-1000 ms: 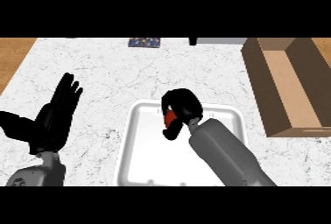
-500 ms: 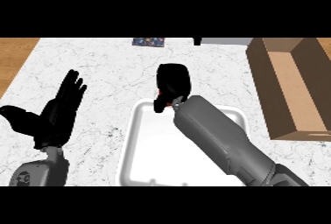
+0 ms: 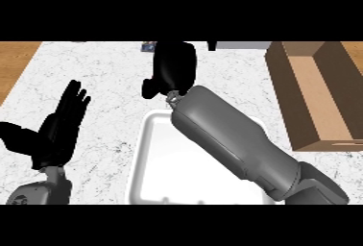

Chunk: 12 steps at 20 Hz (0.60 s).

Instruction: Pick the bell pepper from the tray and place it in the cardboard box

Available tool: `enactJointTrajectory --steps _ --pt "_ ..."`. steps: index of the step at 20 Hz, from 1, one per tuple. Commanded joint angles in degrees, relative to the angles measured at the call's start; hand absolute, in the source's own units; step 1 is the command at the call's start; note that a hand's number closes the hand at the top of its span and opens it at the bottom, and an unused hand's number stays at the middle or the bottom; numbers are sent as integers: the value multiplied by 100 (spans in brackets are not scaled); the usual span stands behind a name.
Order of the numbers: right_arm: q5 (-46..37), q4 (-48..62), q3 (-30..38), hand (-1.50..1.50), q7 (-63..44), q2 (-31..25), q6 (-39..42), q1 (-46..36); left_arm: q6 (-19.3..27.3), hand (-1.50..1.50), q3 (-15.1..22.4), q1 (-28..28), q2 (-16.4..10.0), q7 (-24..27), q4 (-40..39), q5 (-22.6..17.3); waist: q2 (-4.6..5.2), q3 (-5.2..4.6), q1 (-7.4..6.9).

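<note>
Over the far part of the white marbled surface, just beyond the far rim of the white rectangular plastic tray: black right hand, raised, back turned to the view, thumb side toward the left. Cannot tell whether closed on anything or apart. Behind it, thick grey right forearm, slanting from the near right across the tray's far right corner and hiding that part of the rim.

Bell pepper: nowhere on show; whether it lies inside the right hand, cannot tell. Bare white floor across the visible near and left parts of the tray.

At the left, well apart from the tray: black left hand, spread and apart, fingers pointing far, thumb out toward the left edge, holding nothing, at rest above the surface.

At the right, well apart from the right hand: brown open-topped cardboard box, long side running near to far, plain cardboard floor on show inside.

At the far edge, just left of the right hand: small dark blue item, too small to make out. Past the surface's left edge, at the far left: brown wooden floor.
</note>
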<state>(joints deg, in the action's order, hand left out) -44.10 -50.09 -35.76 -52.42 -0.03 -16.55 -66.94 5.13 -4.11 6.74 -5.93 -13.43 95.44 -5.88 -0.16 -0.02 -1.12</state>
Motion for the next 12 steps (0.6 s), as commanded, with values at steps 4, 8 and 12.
enactJointTrajectory --steps 4,8,12 --pt "-948 -162 389 150 -1064 -435 -526 -216 0 0 0 -297 18 68 141 27 -16 1 125" --pt "-935 -580 875 150 -1246 -848 -132 -206 117 0 -93 -125 34 -61 191 -15 -31 3 188" --pt "-829 -445 1361 150 -850 -1131 71 -71 7 0 -56 -170 52 162 -71 18 7 0 120"
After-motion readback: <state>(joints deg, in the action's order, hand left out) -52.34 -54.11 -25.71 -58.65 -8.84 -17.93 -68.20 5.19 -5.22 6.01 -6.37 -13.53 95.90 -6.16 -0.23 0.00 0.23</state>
